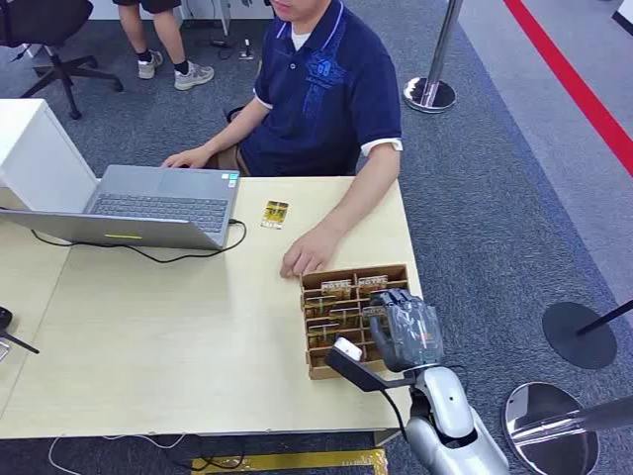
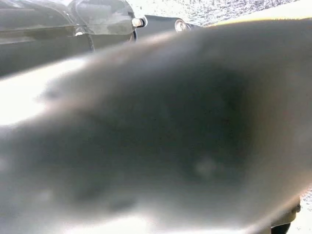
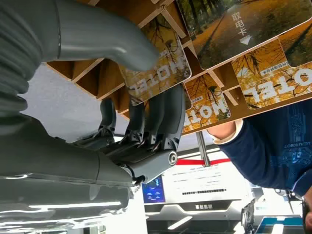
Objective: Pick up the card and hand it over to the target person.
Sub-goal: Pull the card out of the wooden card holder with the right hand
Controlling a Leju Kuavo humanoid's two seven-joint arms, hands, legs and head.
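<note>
Yellow autumn-tree card (image 3: 156, 63), grey fingers (image 3: 162, 122), navy shirt (image 1: 324, 89)

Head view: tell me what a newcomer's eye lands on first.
First, the robot's right hand reaching into the wooden card box at the table's right edge. In the right wrist view its thumb and fingers pinch a hotel card still in its slot. Next, the person in a navy shirt across the table, one hand beside the box, with an open laptop to the left.
</note>
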